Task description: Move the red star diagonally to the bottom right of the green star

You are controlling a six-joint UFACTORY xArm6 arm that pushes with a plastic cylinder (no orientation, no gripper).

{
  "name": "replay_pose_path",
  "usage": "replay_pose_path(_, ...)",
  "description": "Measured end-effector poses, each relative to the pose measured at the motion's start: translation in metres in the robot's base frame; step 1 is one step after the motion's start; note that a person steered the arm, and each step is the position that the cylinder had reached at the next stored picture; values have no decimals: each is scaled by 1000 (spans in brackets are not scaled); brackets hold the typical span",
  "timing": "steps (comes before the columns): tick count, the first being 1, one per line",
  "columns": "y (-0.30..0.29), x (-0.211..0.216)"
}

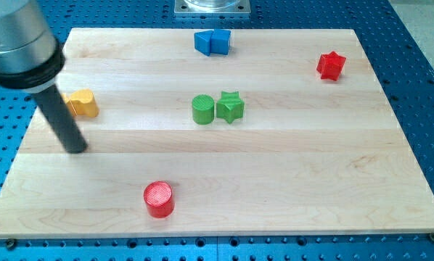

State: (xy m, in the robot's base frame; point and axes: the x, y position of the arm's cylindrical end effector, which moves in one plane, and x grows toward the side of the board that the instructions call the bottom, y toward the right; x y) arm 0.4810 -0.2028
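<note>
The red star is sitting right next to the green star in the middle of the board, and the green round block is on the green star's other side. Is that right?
Not quite. The red star sits far away, near the board's top right corner. The green round block does touch the green star in the middle, on its left. The camera view shows this.

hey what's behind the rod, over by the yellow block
The rod covers the left edge of the yellow block and some board. My tip is below that block.
</note>
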Motion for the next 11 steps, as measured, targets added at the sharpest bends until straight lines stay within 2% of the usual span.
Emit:
replay_pose_path(1, 69, -39)
replay_pose_path(3, 246, -142)
replay_pose_path(4, 361, -163)
replay_pose_path(6, 468, -194)
replay_pose_path(7, 502, -233)
replay_pose_path(8, 527, -194)
replay_pose_path(9, 480, -175)
replay_pose_path(11, 396, -82)
